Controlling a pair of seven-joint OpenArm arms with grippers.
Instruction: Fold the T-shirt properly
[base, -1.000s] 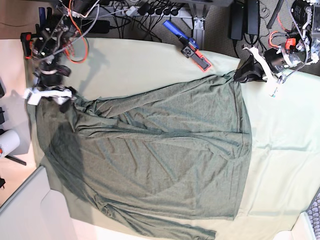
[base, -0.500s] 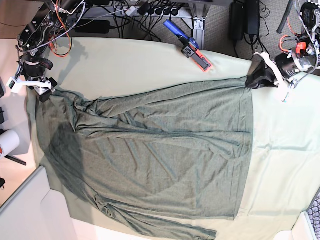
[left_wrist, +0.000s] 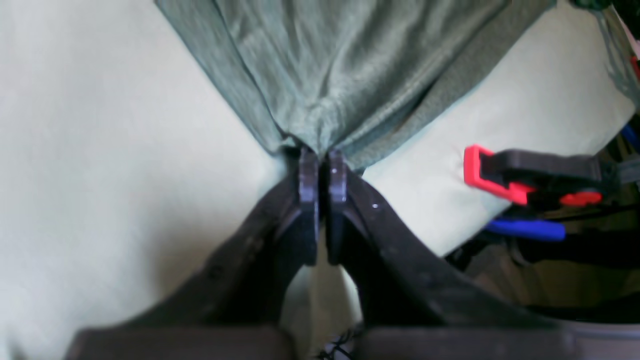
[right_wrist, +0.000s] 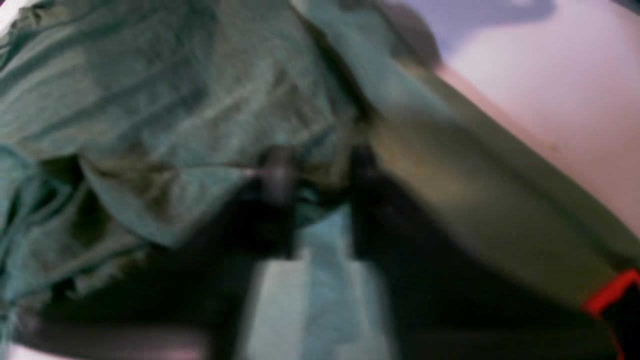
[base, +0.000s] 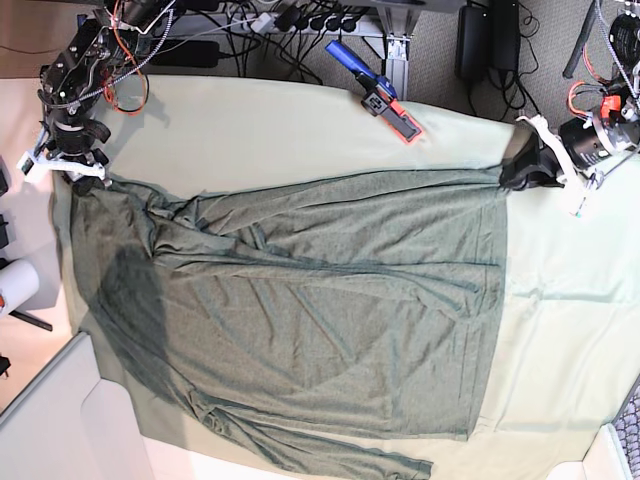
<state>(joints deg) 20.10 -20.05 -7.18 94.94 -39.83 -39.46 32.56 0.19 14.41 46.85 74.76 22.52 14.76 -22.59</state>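
The dark olive T-shirt (base: 320, 310) lies spread flat on the mint-green table cloth (base: 570, 300), with long sleeves along its far and near edges. My left gripper (base: 518, 172) is at the shirt's far right corner. In the left wrist view the left gripper (left_wrist: 322, 160) is shut on a pinched point of the T-shirt (left_wrist: 350, 60). My right gripper (base: 82, 176) is at the shirt's far left corner. The right wrist view is blurred, but shows the right gripper (right_wrist: 320, 175) with bunched T-shirt fabric (right_wrist: 165, 110) between its fingers.
A blue and red clamp (base: 378, 92) grips the table's far edge and also shows in the left wrist view (left_wrist: 530, 172). Cables and power supplies lie behind the table. A white roll (base: 15, 285) stands off the left edge.
Both grippers have moved apart, the right one leftward and the left one rightward and slightly nearer. The shirt's far edge is now pulled straighter between them.
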